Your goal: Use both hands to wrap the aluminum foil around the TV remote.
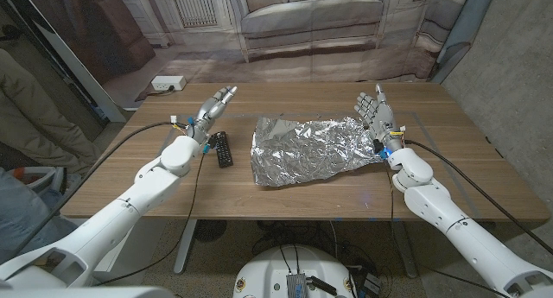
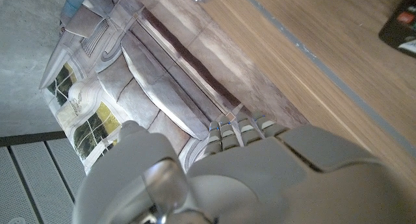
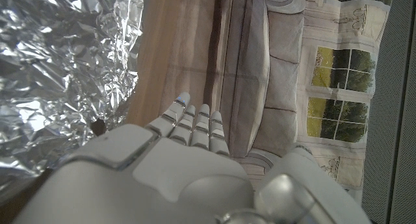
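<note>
Crinkled silver foil sheet point(image 1: 311, 148) lies mid wooden table point(image 1: 458, 173). Slim black remote point(image 1: 223, 149) just left of foil. Left hand point(image 1: 212, 108), right hand point(image 1: 377, 110) flank foil, fingers released, grasping nothing.

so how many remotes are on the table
1. The remote lies on the table beside the left hand, apart from the foil. Another could be hidden under the foil.

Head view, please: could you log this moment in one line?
crinkled silver aluminum foil sheet: flat, mid-table | black TV remote: beside it, unwrapped | left hand: open | right hand: open
</note>
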